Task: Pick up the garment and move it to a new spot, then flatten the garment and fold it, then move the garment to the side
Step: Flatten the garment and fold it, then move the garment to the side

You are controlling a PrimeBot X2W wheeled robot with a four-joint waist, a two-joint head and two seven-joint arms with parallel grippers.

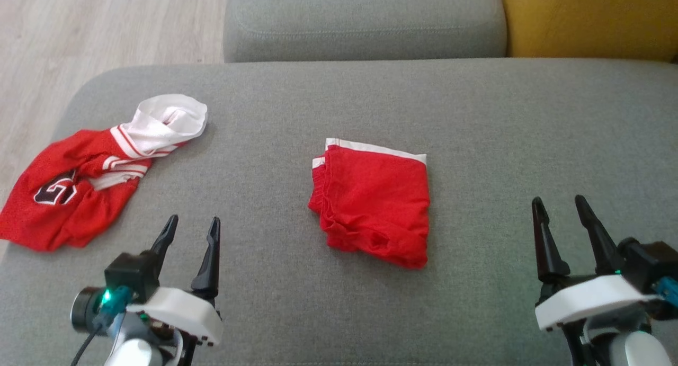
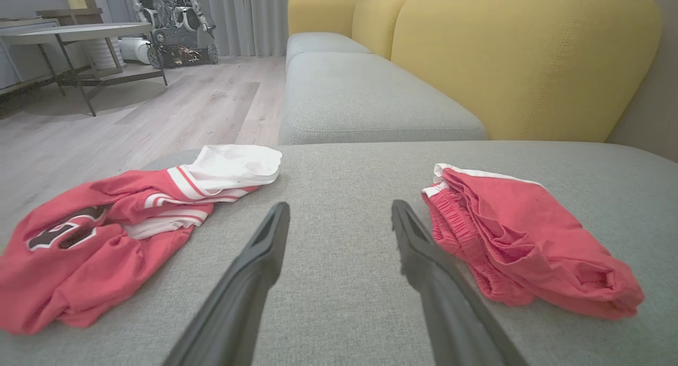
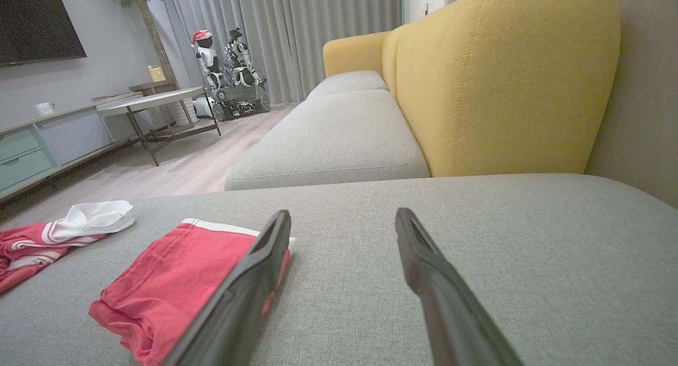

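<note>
Shorts [image 1: 373, 204] right of jersey [image 1: 74, 188], on cushion [image 1: 503, 122]

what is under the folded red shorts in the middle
The folded red shorts lie flat on the grey seat cushion, which shows bare all round them. The patch directly beneath is covered, so anything tucked under cannot be seen.

Folded garment [image 3: 175, 286] between the claws

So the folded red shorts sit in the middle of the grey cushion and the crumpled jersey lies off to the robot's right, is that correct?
Not quite. The crumpled jersey lies off to the robot's left, by the edge of the cushion, as the head view shows. The folded red shorts do sit in the middle.
</note>
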